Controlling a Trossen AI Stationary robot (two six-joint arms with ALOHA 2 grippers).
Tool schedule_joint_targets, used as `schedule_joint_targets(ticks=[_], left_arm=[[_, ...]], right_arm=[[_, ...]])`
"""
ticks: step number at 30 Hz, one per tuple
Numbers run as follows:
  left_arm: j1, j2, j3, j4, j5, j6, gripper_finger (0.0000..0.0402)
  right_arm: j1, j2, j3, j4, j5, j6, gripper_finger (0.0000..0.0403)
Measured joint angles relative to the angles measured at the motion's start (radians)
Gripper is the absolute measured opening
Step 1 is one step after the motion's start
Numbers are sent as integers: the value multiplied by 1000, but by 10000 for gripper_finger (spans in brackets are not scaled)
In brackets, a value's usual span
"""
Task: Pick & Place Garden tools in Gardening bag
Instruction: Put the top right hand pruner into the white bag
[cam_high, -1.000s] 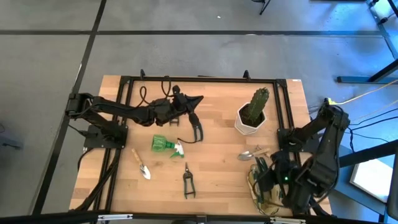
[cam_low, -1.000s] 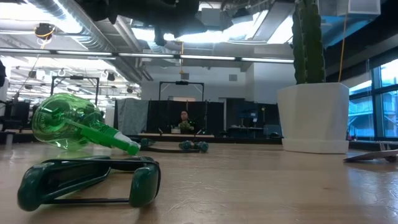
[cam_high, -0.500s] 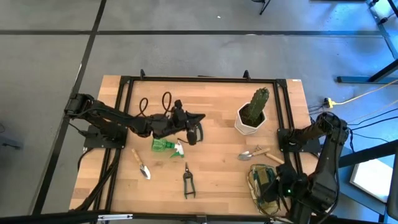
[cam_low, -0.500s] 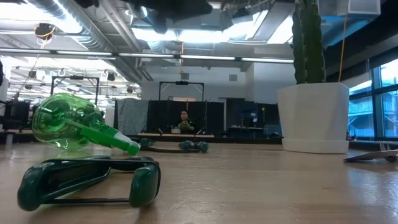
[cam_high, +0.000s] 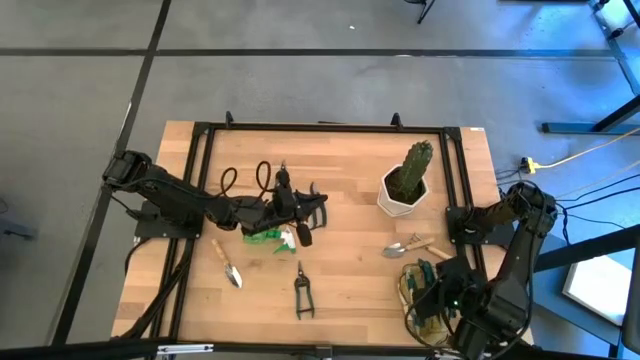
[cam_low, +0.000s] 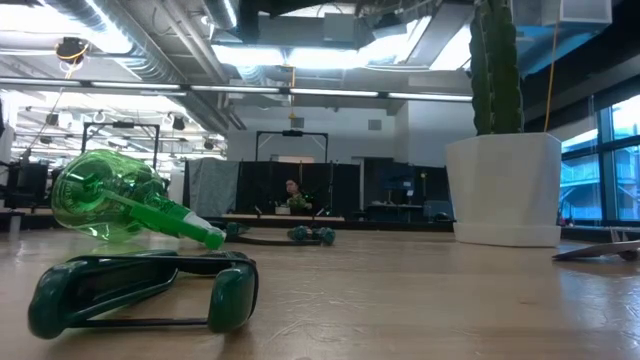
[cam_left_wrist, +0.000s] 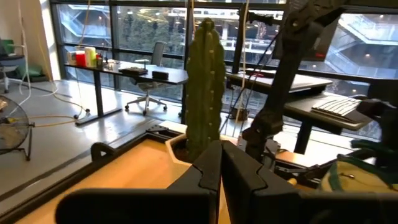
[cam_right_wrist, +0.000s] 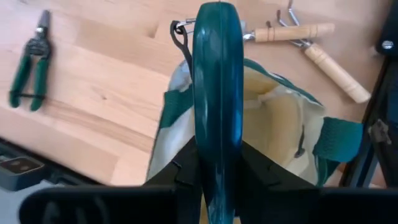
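Observation:
In the right wrist view my right gripper (cam_right_wrist: 216, 177) is shut on pruning shears with a dark teal handle (cam_right_wrist: 216, 81). It holds them over the open mouth of the olive gardening bag (cam_right_wrist: 283, 121), which stands at the table's near right (cam_high: 425, 290). My left gripper (cam_high: 318, 200) is shut and empty. It points level toward the cactus, high above the green spray bottle (cam_high: 266, 234). That bottle lies on its side. A second pair of shears (cam_high: 302, 290) and a trowel (cam_high: 229, 265) lie flat on the table. Two wooden-handled tools (cam_high: 412, 245) lie beside the bag. My right gripper pinches the shears' teal handle (cam_right_wrist: 216, 158) between its two fingers, coming steeply from above. The shears run on past the fingertips toward the bag's mouth, clear of the table. I cannot tell whether their far end (cam_right_wrist: 214, 18) touches the bag.
A cactus (cam_high: 416, 163) in a white pot (cam_high: 400, 197) stands at the far right, just beyond the wooden-handled tools. A black frame (cam_high: 320, 127) borders the table. Bare wood lies between the shears on the table and the bag.
My left gripper has swung, still shut and level, toward the table's near edge, from beside the cactus pot's height to above the spray bottle. My right gripper has sunk a little with the shears toward the bag.

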Motion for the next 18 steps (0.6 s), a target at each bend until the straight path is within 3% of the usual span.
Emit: schedule_joint_targets(ticks=[8, 18], left_arm=[[-50, 0, 0, 0, -77, 26, 4], [-77, 0, 0, -9, -131, 61, 2]], right_arm=[[-2, 14, -5, 42, -16, 16, 61], [-3, 64, -5, 98, -111, 19, 61]])
